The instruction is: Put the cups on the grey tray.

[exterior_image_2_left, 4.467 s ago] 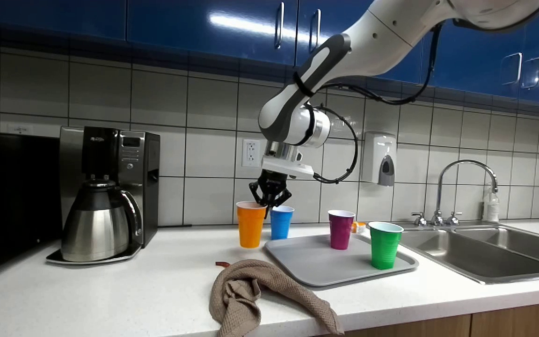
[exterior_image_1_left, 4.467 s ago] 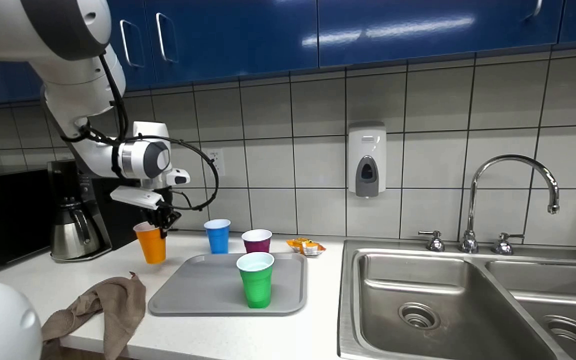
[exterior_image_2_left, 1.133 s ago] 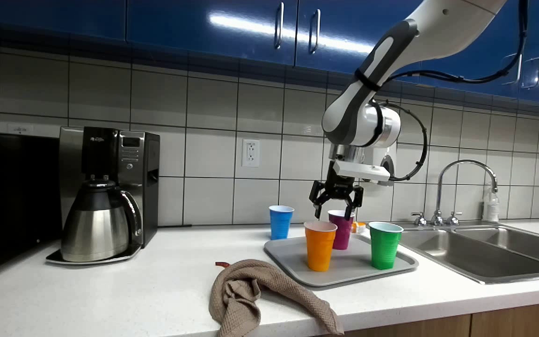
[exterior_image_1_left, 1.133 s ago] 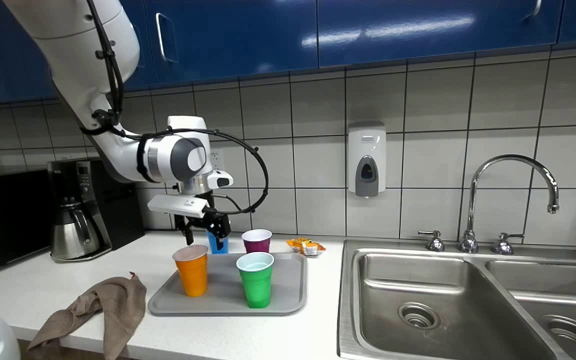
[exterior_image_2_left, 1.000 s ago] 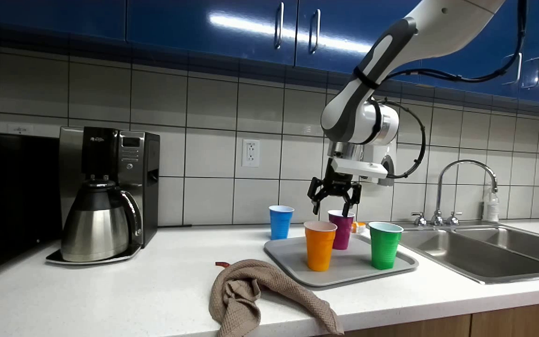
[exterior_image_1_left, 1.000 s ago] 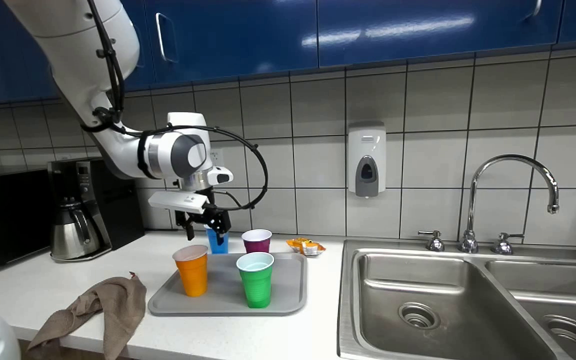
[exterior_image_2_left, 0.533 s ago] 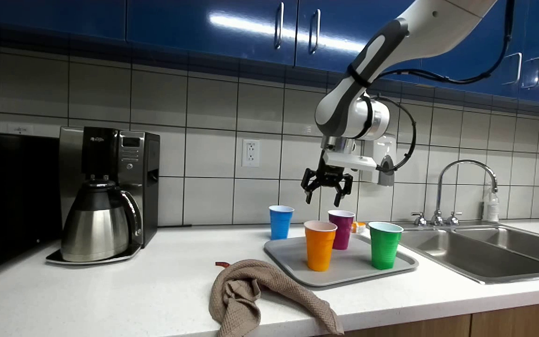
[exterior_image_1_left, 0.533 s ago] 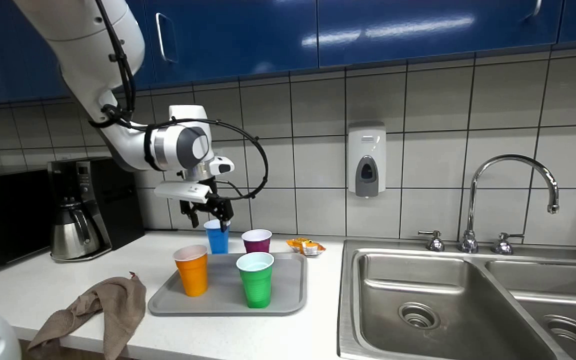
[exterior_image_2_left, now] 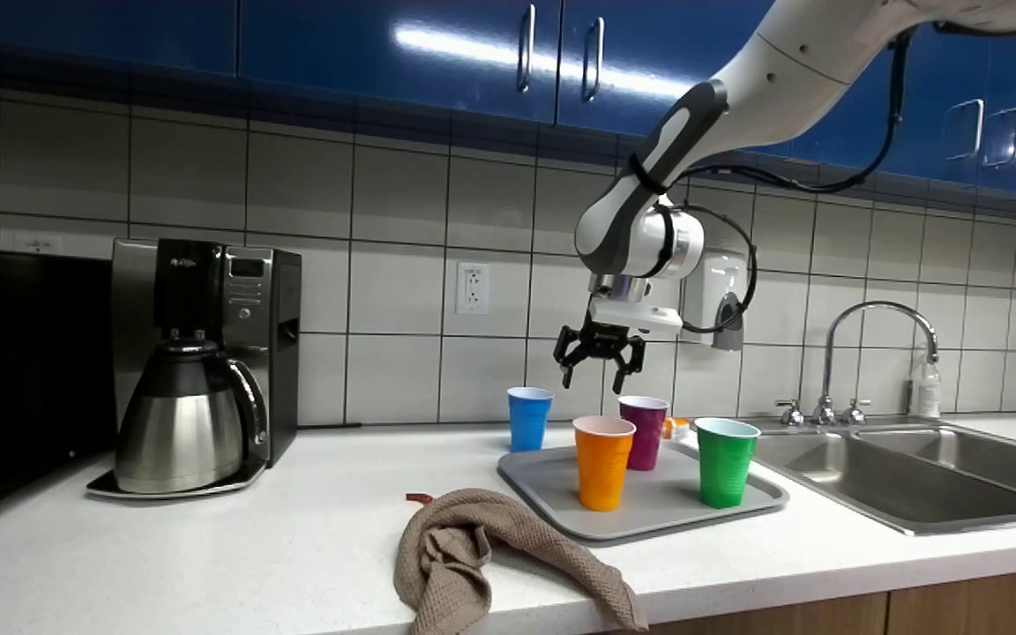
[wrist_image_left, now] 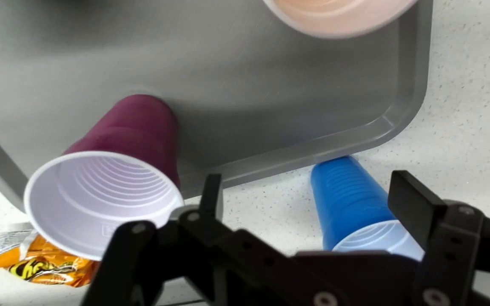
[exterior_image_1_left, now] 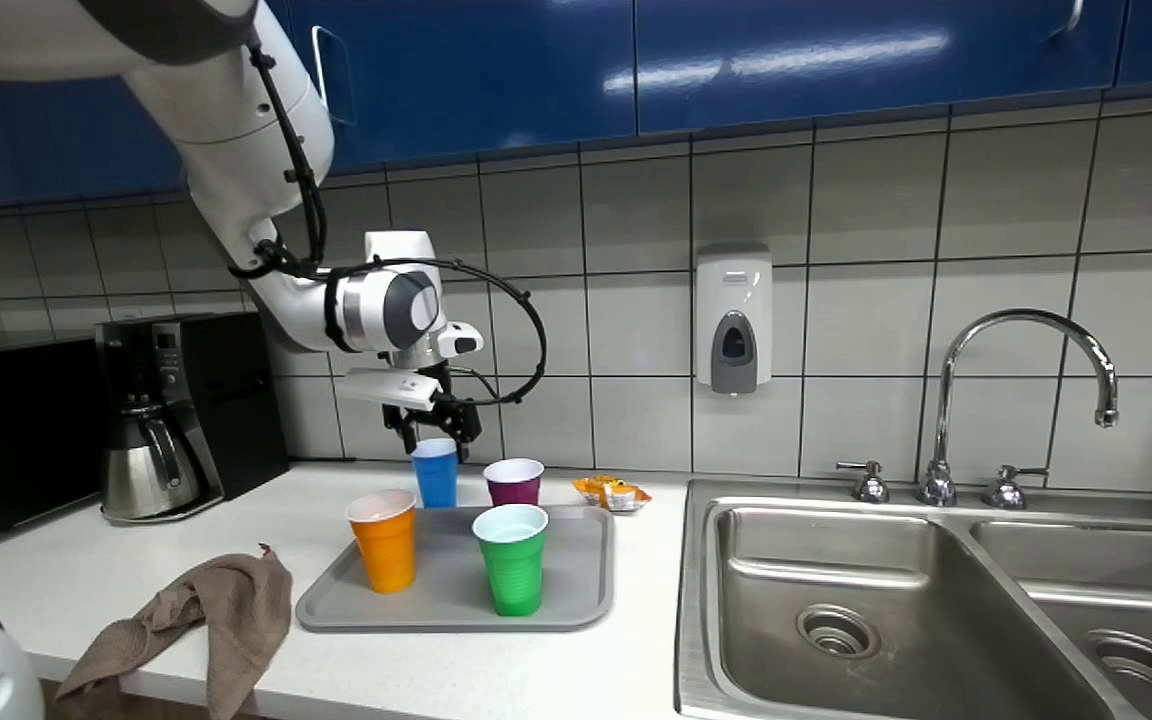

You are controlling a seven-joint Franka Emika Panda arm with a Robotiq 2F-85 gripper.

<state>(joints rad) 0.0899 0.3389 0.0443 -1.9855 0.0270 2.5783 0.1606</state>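
Three cups stand upright on the grey tray (exterior_image_2_left: 667, 510): the orange cup (exterior_image_2_left: 603, 467) towards its front left, the green cup (exterior_image_2_left: 724, 467) towards the right, and the purple cup (exterior_image_2_left: 646, 437) near the back. Behind the tray, on the counter, the blue cup (wrist_image_left: 347, 199) is upright with its base close against the tray's rim. My gripper (exterior_image_2_left: 593, 384) hangs above cup height near the blue and purple cups. In the wrist view its jaws are wide apart with nothing gripped, and one finger (wrist_image_left: 417, 204) overlaps the blue cup's rim in the picture.
An orange snack wrapper (exterior_image_1_left: 613, 493) lies behind the tray by the wall. The steel sink (exterior_image_1_left: 836, 600) is to the right. A brown cloth (exterior_image_2_left: 464, 547) hangs over the counter's front edge, and a coffee pot (exterior_image_2_left: 190, 423) with its machine stands on the left.
The orange cup, earlier in my gripper left of the tray, now stands released on the tray. My gripper has opened, risen and moved back towards the blue cup.
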